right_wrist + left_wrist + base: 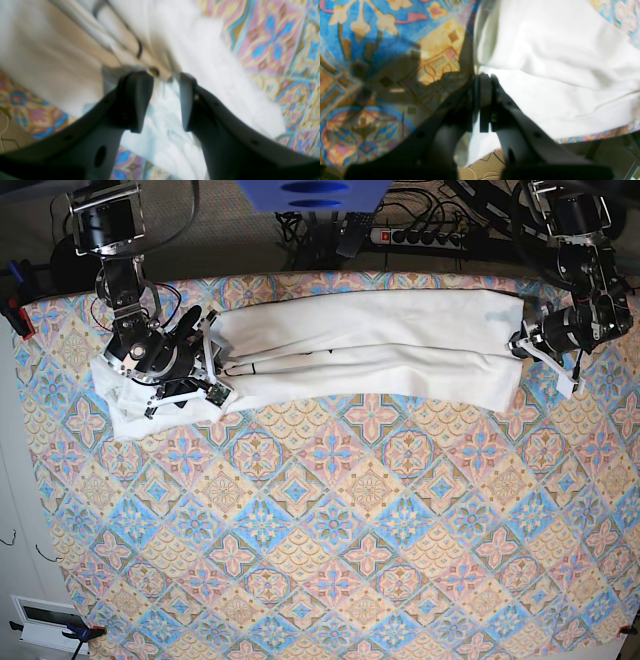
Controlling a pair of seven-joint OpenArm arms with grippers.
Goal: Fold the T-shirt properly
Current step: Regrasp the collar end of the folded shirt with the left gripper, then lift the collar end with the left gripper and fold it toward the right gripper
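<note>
The white T-shirt (370,345) lies plain side up as a long band across the far part of the table; only a little dark print shows. My left gripper (524,346) is at the shirt's right end. In the left wrist view my left gripper (483,82) is shut, with white cloth (557,82) pinched between its jaws. My right gripper (212,366) is at the shirt's left end. In the right wrist view my right gripper (163,80) is open and stands over bunched white cloth (165,130), which lies between the jaws. A crumpled sleeve (120,405) sticks out at the left.
A patterned blue, pink and yellow tablecloth (330,510) covers the table. The table edge and the floor (602,147) lie close beside my left gripper. A power strip and cables (420,235) lie beyond the left edge. Clamps (15,310) hold the cloth at the left edge.
</note>
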